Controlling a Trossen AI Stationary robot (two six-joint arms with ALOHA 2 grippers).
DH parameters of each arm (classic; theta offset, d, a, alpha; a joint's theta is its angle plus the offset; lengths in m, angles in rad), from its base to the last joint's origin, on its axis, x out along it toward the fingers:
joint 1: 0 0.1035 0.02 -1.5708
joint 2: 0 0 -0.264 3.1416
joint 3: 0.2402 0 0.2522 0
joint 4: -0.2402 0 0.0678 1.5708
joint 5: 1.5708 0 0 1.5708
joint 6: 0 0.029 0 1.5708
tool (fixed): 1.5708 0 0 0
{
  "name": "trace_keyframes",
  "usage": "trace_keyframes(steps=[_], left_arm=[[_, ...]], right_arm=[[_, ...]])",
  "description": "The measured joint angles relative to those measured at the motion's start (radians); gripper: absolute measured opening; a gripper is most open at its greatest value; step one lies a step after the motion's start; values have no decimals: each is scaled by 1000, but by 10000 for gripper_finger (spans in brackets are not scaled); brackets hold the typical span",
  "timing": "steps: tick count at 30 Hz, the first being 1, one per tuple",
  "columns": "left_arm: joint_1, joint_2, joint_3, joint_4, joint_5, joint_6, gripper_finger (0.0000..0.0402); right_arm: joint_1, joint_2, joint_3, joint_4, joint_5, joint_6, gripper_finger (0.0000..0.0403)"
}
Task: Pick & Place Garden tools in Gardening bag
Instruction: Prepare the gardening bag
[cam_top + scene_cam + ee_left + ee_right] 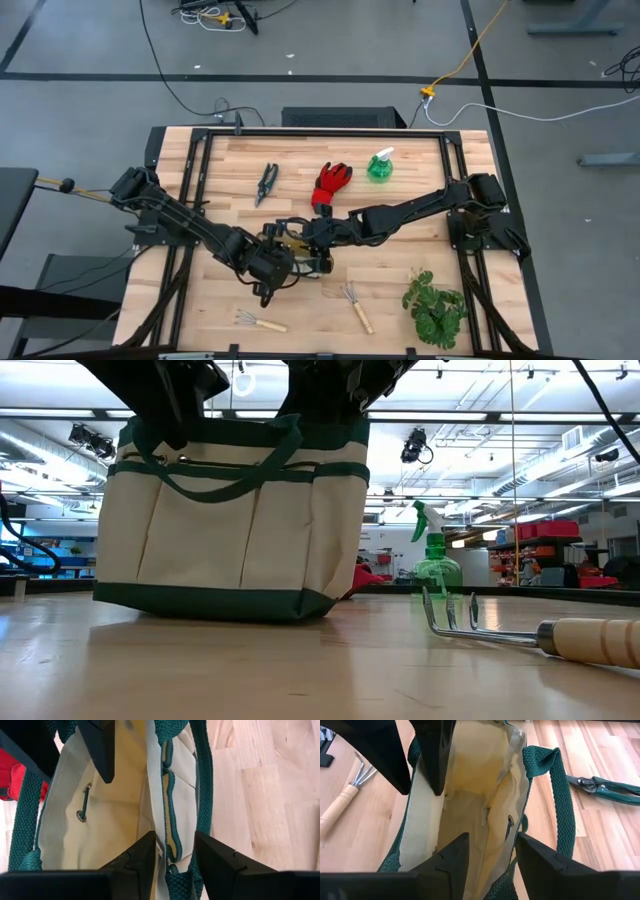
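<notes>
The cream gardening bag [230, 530] with green trim stands on its base on the table's middle, mouth up. My left gripper [175, 840] and my right gripper [492, 840] are both at its rim, each part open around a wall; the arms hide most of the bag in the high view. The grey pruning shears [266, 183], the red glove [331, 183] and the green spray bottle [381, 165] lie behind the bag. The two wooden-handled rakes [357, 305] [258, 322] lie near the front edge. My left gripper is closing on the bag's near long wall at its rim [162, 827], toward the bag's left end, one finger inside the bag and one outside. The fingers point down from above. The bag stays upright on the table. My right gripper is part open around the far long wall at its rim [514, 827], toward the bag's right end, one finger inside and one outside by the green handle [557, 795]. The fingers point down from above. The bag's mouth stands spread between the two grippers.
A leafy green plant [435, 305] sits at the near right. In the low view one rake [530, 632] lies close to the camera, right of the bag. Black rails [320, 130] frame the wooden table top.
</notes>
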Motion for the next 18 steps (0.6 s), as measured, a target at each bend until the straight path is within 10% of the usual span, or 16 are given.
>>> trace_keyframes(steps=[18], left_arm=[[0, 0, 0, 1, 38, 16, 16]], right_arm=[[0, 0, 0, -26, -2, 15, 7]])
